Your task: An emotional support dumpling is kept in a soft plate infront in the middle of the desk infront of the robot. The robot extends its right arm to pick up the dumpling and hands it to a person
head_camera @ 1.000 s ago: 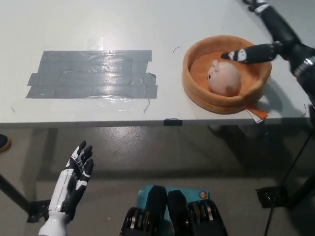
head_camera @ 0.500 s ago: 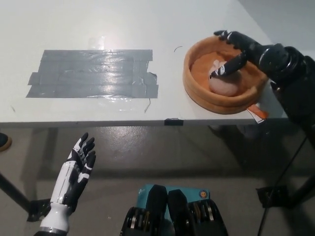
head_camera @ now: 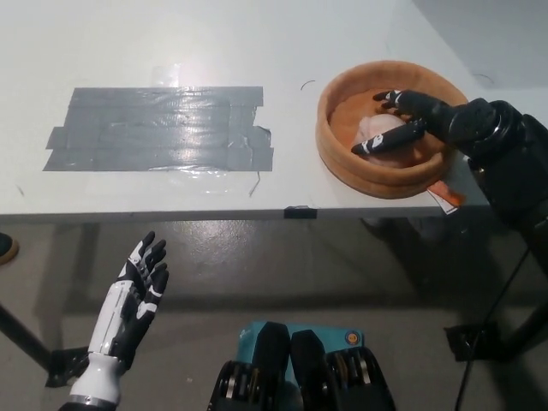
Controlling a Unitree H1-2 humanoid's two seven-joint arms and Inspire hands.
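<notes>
The pale pink dumpling [head_camera: 378, 131] lies inside the soft orange plate [head_camera: 342, 154] at the right of the white desk. My black right hand [head_camera: 428, 117] reaches in over the plate from the right. It is open, and its fingers [head_camera: 392, 96] are spread across the top and front of the dumpling, touching it. Much of the dumpling is hidden under the hand. My white left hand [head_camera: 133, 300] rests open below the desk's front edge at the lower left.
A large patch of grey tape [head_camera: 158, 128] covers the desk's left middle. An orange tag [head_camera: 450, 195] sticks out under the plate near the desk's front edge [head_camera: 257, 214]. Floor shows below the desk.
My right hand has come down and nearer over the plate, from pointing across its rim to lying spread on the dumpling. The left hand has barely moved.
</notes>
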